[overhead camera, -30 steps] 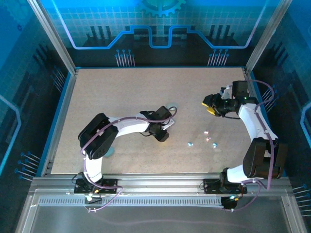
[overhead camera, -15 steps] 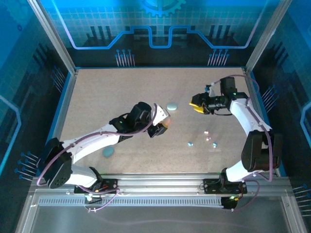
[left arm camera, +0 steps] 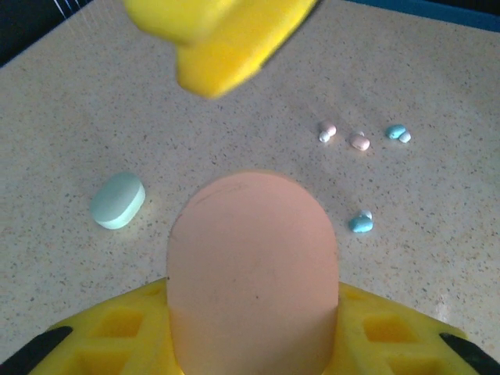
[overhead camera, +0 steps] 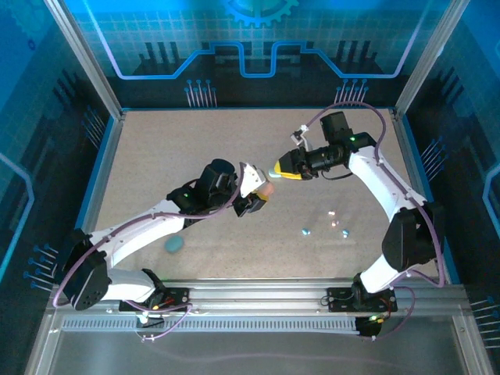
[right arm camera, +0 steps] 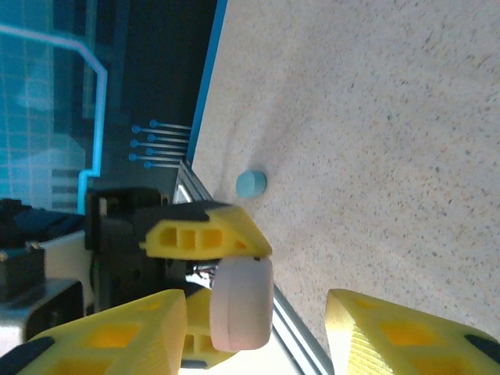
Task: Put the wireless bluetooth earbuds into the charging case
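Gripping pink case [left arm camera: 251, 266], left tool [overhead camera: 260, 192] clenched; right tool [overhead camera: 287, 169] gaping alongside; mint case [left arm camera: 117, 200], earbuds [left arm camera: 359, 141] nearby.

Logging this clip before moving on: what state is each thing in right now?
left gripper: shut on the pink case
pink case: closed, gripped
right gripper: open, empty
mint case: closed, flat on the table
blue case: on the table, untouched
earbuds: loose on the table, none cased

Bright even overhead light, blue backdrop glow, soft shadows under arms, pink case [left arm camera: 251, 250] in left gripper [left arm camera: 251, 320] blurred, yellow fingers [left arm camera: 101, 336] soft, table [left arm camera: 437, 250] beyond gripper sharp
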Robot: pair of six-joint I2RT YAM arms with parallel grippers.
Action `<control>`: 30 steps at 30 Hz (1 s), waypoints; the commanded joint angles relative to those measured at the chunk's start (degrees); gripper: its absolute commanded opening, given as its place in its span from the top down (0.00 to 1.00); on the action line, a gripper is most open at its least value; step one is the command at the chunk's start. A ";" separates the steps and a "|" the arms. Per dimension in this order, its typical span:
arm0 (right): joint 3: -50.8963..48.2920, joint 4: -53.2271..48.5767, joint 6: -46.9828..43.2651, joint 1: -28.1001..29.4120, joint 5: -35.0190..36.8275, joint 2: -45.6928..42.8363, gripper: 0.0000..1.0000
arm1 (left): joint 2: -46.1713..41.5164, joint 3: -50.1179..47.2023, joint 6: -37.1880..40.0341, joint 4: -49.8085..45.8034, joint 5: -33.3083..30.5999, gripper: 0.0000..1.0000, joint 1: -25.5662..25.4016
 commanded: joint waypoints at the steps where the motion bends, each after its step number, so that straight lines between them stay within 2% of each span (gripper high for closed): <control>1: 0.84 -5.76 -4.32 1.10 -2.99 0.45 0.48 | -2.10 1.23 -0.32 2.10 2.07 0.62 0.43; 15: 3.70 -7.94 -5.16 5.09 -3.33 2.15 0.47 | -1.99 2.03 -0.06 1.55 2.23 0.62 0.52; 30: 6.08 -11.04 -6.37 6.67 -2.12 5.55 0.56 | -2.62 2.40 1.07 1.26 1.37 0.60 0.48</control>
